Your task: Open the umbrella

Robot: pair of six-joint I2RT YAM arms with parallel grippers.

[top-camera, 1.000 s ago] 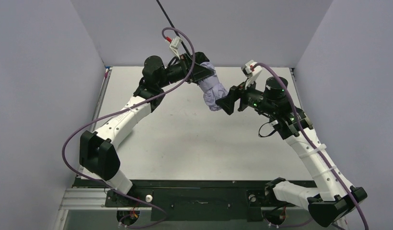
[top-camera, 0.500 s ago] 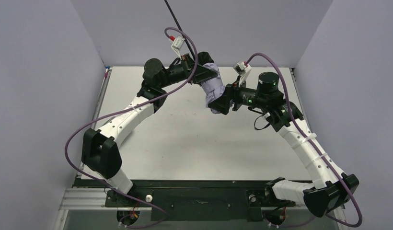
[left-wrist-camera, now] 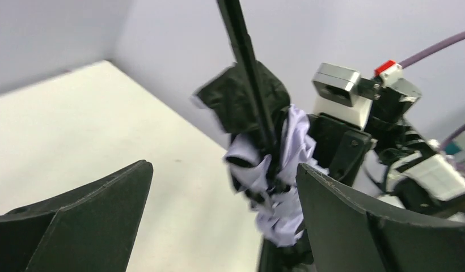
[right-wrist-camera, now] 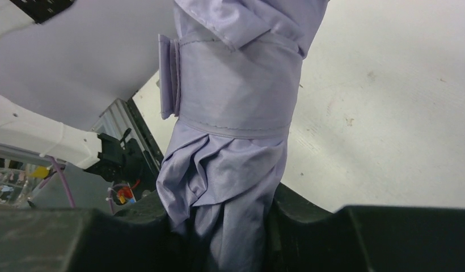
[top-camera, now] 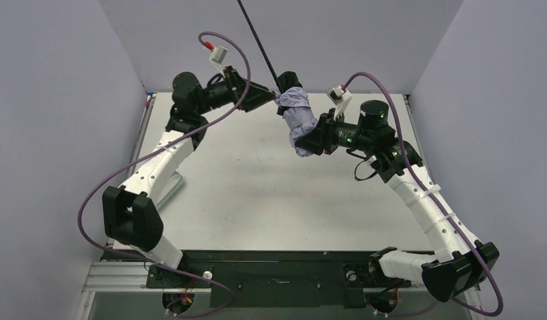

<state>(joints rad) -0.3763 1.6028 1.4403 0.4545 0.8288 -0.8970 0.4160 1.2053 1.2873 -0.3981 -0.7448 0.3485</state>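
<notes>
The umbrella (top-camera: 297, 117) is held in the air above the far middle of the tabletop (top-camera: 257, 193), clear of the surface. It is folded. The lavender canopy (right-wrist-camera: 236, 170) is gathered into a crumpled bundle, and a fabric strap (right-wrist-camera: 236, 102) of the same colour is wrapped around it. The thin black shaft (top-camera: 257, 40) runs from the top of the bundle upward and to the left, out of the overhead view. A flap of black lining (left-wrist-camera: 241, 96) shows at the top of the bundle, where the shaft enters it.

The right end effector (top-camera: 312, 143) grips the lower end of the bundle. In the right wrist view its fingers (right-wrist-camera: 315, 221) are pressed in on either side of the fabric, with the canopy pinched between them.

The left end effector (left-wrist-camera: 223, 167) is level with the upper end of the bundle, on its left side. Its fingers (left-wrist-camera: 100, 209) are spread wide and hold nothing. In the left wrist view the umbrella appears to lie just beyond the fingertips, but the overhead view does not show whether they touch it.
</notes>
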